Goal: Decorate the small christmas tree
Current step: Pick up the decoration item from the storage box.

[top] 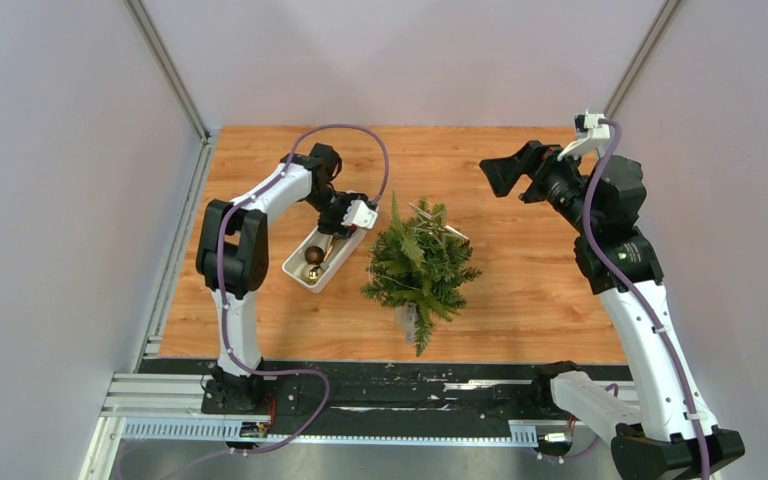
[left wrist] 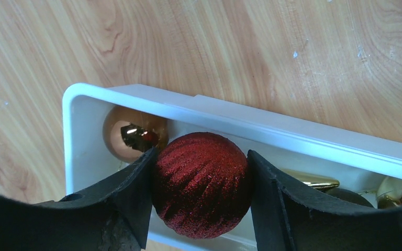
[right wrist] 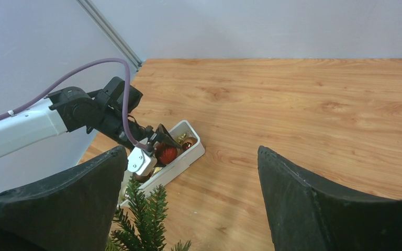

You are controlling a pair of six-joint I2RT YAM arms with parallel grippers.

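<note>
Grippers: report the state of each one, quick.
Left gripper: closed on the red glitter ball in the white tray.
Right gripper: open, holding nothing.

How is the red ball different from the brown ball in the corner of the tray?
The red ball is glittery with ridges; the brown ball is smooth and shiny. The red ball sits between the fingers of the left gripper, touching both; the brown ball lies free in a corner of the white tray. Both are round ornaments inside that tray.
</note>
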